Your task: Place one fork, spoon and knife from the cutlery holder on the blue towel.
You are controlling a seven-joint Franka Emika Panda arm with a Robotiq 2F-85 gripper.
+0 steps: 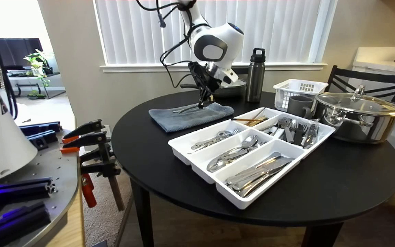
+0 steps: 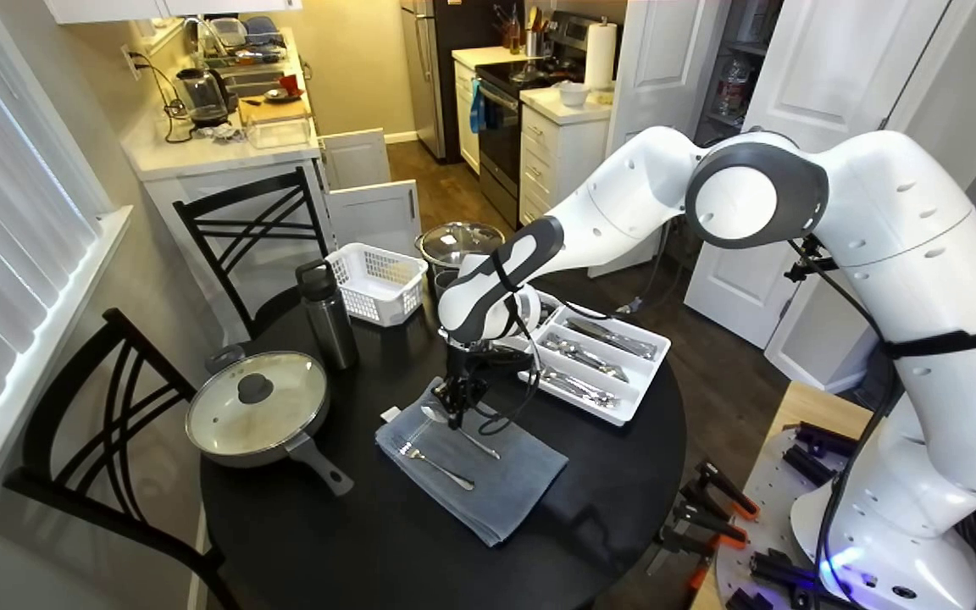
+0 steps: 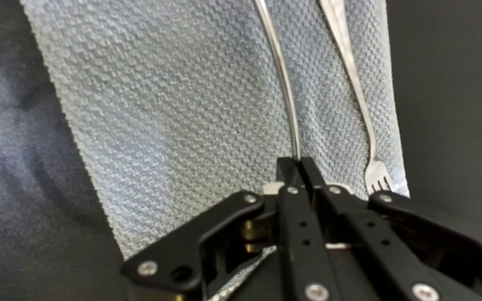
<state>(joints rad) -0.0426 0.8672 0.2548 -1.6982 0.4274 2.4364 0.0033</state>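
Currently: one spoon (image 3: 286,81), clamped in gripper (image 3: 296,161), over blue towel (image 2: 513,487); one fork (image 3: 358,90), loose on same towel; hazard: an uneven release could tip the spoon against the fork

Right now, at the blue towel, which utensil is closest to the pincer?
The spoon: its curved handle runs between the tips of the shut pincer, while the fork lies apart on the towel.
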